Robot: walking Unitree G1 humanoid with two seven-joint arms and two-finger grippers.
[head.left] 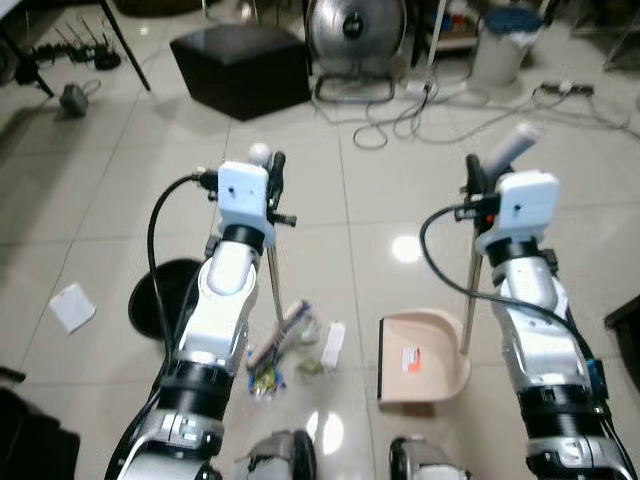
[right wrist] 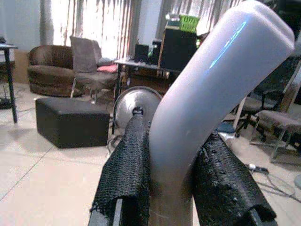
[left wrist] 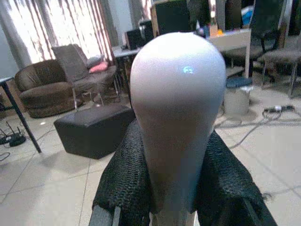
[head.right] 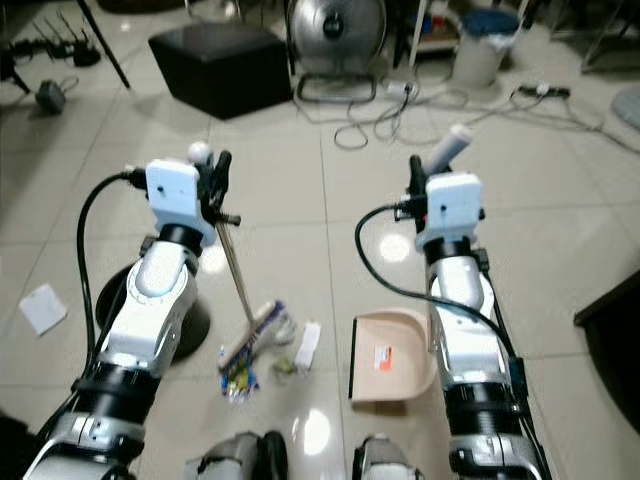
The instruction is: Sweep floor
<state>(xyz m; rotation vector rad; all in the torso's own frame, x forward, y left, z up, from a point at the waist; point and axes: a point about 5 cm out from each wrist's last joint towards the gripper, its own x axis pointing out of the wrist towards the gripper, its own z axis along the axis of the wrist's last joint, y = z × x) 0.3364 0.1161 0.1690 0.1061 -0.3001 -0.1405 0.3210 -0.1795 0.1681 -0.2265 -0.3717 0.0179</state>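
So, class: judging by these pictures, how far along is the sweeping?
Done: the left gripper is shut on the broom and the right gripper on the dustpan. In hand: brush head against the litter. Left: the litter lies outside the pan, and a paper scrap sits farther off.

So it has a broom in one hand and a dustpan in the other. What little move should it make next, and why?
Probably a short push of the broom toward the dustpan. The left gripper holds the broom with its head on the scraps, and the right gripper holds the dustpan open beside them, apart.
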